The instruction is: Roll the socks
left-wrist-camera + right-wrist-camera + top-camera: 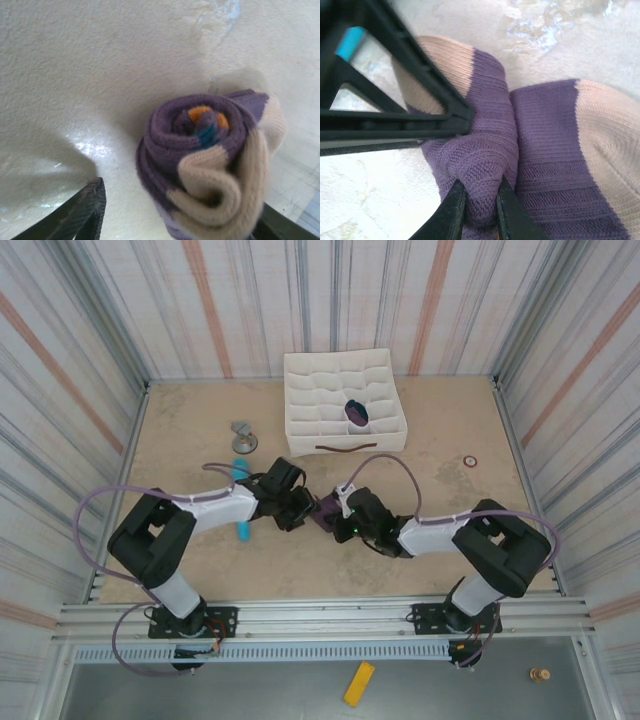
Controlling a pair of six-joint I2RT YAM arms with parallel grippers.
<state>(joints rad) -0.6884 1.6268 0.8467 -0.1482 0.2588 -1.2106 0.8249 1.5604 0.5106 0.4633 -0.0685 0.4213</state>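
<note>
Left of centre on the desk [450, 420], a light blue cylinder [243, 530] lies flat, partly under your left arm. A small grey object [243, 437] sits behind it.

- Your left hand [182, 200] stands wide around the socks [210, 160]. One finger [82, 212] is clear of the roll. The other sits at the roll's far side, low in the corner; cannot tell from the left wrist view whether it touches. In the right wrist view a black finger of this hand presses the knit at a tan-and-purple band.
- The socks rest on the desk at centre, between your two hands. They are wound in a spiral: purple outside, orange and teal at the core, a tan flap folded across the front.
- Your right hand [477, 210] is narrow, pinching a fold of purple knit between its tips.
- Farther back, a white compartment box [310, 440] holds a dark purple bundle [356, 414] in one cell.
- Far right, a small ring [470, 461] lies on the desk.
</note>
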